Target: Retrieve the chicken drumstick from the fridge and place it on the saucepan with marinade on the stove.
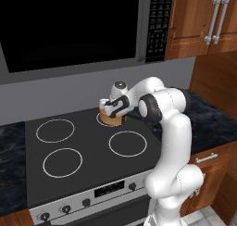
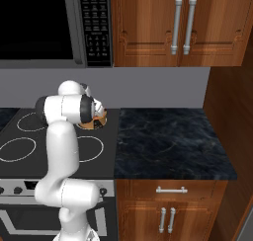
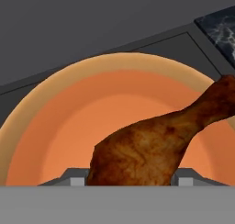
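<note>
Chicken drumstick (image 3: 151, 145) gripped between claw (image 3: 131, 181) tips, above saucepan (image 3: 55, 126)

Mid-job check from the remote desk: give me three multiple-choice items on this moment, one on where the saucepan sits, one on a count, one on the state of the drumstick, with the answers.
1. Where on the stove does the saucepan sit?
A. front left ring
B. back right ring
C. on the counter right of the stove

2. How many white burner rings lie bare, with nothing on them, in the left base view?
A. one
B. three
C. four

3. What is the state of the chicken drumstick?
A. between the jaws, over the saucepan's orange inside
B. lying loose on the black cooktop
C. resting on the dark counter

Answers:
1 B: in the left base view the pan stands at the far right ring, under the gripper.
2 B: three rings show whole, the fourth is covered by the pan.
3 A: the hand view shows the two tips flanking its thick end, with the pan behind it.
</note>
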Motion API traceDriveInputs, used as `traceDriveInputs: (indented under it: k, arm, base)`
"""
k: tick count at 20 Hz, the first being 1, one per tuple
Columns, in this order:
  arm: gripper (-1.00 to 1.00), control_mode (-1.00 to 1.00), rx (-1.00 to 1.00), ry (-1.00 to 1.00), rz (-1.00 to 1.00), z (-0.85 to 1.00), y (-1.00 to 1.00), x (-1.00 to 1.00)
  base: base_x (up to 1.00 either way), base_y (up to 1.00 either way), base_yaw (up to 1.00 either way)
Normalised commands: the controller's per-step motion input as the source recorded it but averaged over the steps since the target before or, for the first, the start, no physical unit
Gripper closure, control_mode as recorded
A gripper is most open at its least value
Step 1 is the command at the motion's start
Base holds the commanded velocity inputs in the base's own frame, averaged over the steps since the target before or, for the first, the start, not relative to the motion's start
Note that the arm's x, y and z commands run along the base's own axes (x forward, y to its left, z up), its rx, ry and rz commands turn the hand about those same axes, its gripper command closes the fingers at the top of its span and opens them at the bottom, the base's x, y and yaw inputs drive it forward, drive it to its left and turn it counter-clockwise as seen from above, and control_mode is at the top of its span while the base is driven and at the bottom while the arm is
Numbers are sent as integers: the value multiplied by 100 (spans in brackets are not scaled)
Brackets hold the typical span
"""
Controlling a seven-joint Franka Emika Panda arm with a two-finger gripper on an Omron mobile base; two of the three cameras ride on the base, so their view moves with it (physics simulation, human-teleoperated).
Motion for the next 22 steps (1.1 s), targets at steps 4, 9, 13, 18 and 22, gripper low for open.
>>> traceDriveInputs:
  k: [4, 9, 13, 18, 22]
  arm:
    - [-100, -100, 0, 0, 0, 0, 0, 0]
    - [-100, -100, 0, 0, 0, 3, 0, 0]
    - [-100, -100, 0, -12, 0, 43, 0, 0]
    - [-100, -100, 0, -15, 0, 40, 0, -3]
    - [-100, -100, 0, -17, 0, 10, 0, -25]
  base:
    - [0, 0, 0]
    - [0, 0, 0]
    - [0, 0, 0]
    - [0, 0, 0]
    - [0, 0, 0]
